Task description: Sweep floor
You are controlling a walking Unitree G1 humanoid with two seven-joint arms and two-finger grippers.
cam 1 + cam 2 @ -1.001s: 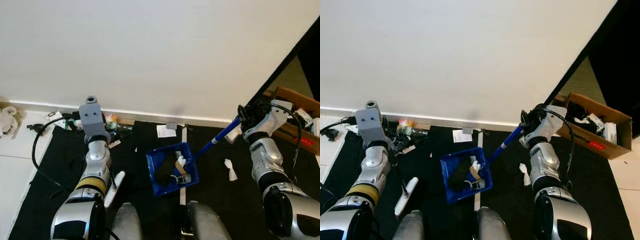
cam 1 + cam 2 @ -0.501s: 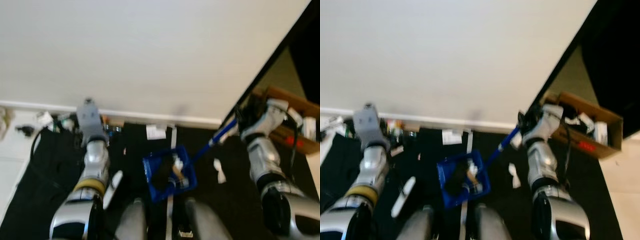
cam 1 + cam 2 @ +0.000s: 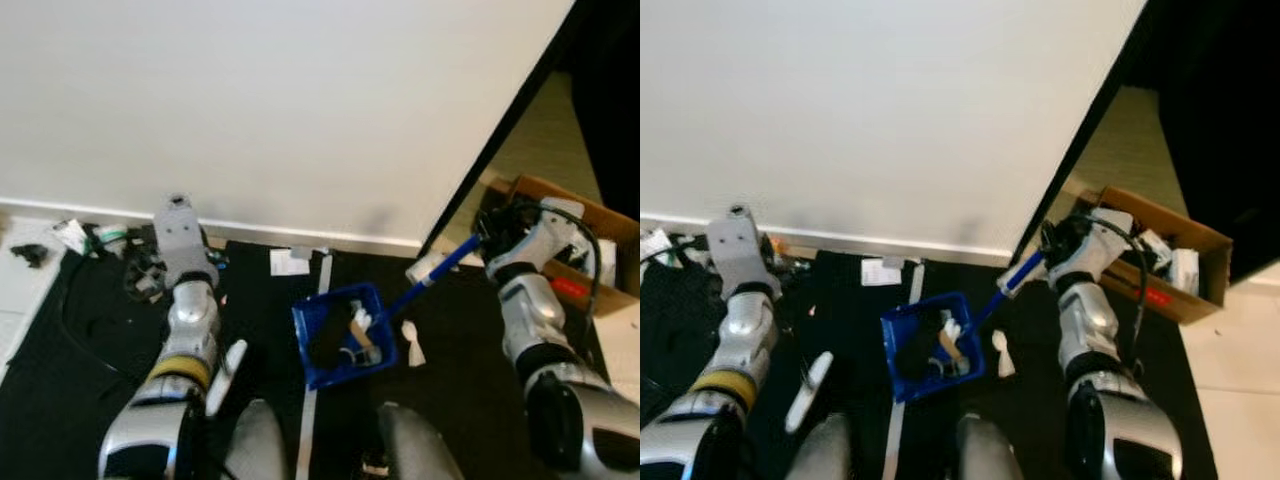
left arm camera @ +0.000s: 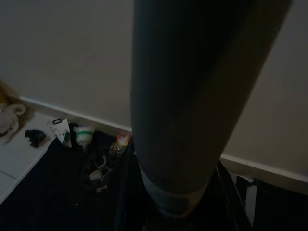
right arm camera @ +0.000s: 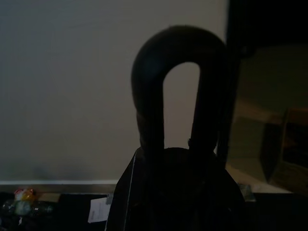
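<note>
1. Step in hand, by judgement: carrying the loaded blue plastic dustpan (image 3: 345, 333) by its long blue handle (image 3: 432, 275) without spilling. Do it well by keeping the pan level, moving slowly, and holding the handle at a steady slant.
2. Right gripper (image 3: 497, 235): raised at the robot's right, at the upper end of the blue handle; its jaws appear closed around that handle, though the grip itself is dark in the right wrist view.
3. Left gripper (image 3: 160, 262): extended forward over the black floor mat (image 3: 80, 340); a thick grey pole (image 4: 183, 96), probably the broom handle, runs close before its wrist camera. Whether its jaws are open or closed I cannot tell.
4. Dustpan: square, deep-walled, bright blue; sits low in front of the robot's legs, above the mat. Holds a black lump, white scraps and a tan piece.
5. Remaining litter: crumpled white paper (image 3: 412, 353) just beside the pan; flat white paper (image 3: 289, 262) near the skirting; a cluster of small rubbish (image 3: 120, 245) by the wall at the left.
6. Brown cardboard box (image 3: 1160, 255) stands at the right, with mixed items inside.
</note>
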